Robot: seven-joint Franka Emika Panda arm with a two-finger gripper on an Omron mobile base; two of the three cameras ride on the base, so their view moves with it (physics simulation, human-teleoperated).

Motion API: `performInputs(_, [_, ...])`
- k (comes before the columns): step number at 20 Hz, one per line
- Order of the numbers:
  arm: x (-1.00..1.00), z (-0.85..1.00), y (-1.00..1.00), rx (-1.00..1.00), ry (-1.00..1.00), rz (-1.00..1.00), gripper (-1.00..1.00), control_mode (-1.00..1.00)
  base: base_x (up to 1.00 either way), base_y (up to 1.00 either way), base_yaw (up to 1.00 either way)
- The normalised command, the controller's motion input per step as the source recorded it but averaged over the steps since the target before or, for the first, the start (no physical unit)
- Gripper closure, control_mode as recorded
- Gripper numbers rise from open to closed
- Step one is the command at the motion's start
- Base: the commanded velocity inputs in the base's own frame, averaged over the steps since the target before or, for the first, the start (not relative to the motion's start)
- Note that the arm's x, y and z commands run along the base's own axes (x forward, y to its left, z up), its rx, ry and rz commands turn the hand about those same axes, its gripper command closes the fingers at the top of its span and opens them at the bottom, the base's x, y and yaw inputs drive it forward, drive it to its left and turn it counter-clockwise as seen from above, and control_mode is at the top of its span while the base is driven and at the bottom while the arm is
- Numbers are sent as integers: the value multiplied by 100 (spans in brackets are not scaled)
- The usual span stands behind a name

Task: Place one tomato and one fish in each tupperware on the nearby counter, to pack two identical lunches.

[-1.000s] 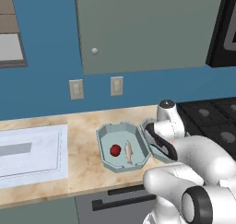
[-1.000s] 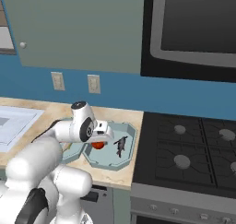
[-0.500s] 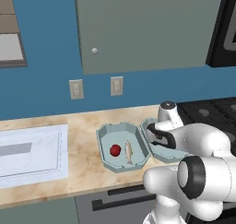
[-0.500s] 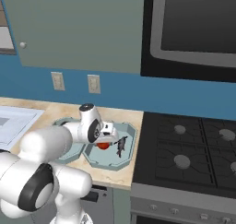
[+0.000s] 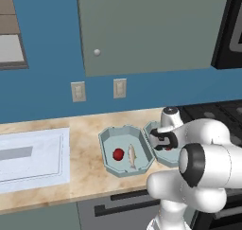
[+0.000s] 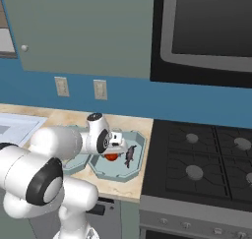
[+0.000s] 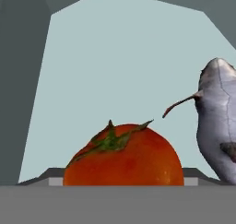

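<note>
Red tomato [image 7: 123, 154] — close beside fish [image 7: 218, 121].

Right tupperware [image 5: 150, 129] mostly hidden behind the arm in the left base view, its tomato [image 5: 168, 148] a red sliver. In the right base view, left tupperware [image 6: 75, 160] largely covered by the arm. In the hand view, tomato [image 7: 123, 156] cut off below, grey fish [image 7: 217, 121] cropped by the right edge. Pincer fingertips not discernible.
</note>
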Motion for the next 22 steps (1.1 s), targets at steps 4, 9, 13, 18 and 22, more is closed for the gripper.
performInputs(4, [13,-11,-4,0,0,0,100,-100,0,0,0])
performInputs(9, [7,-23,0,0,0,0,100,-100,0,0,0])
performInputs(13, [-2,-26,3,0,0,0,-100,-100,0,0,0])
performInputs(18, [-21,2,1,0,-5,0,-100,-100,0,0,0])
performInputs(22, [-41,12,10,0,-4,0,-100,-100,0,0,0])
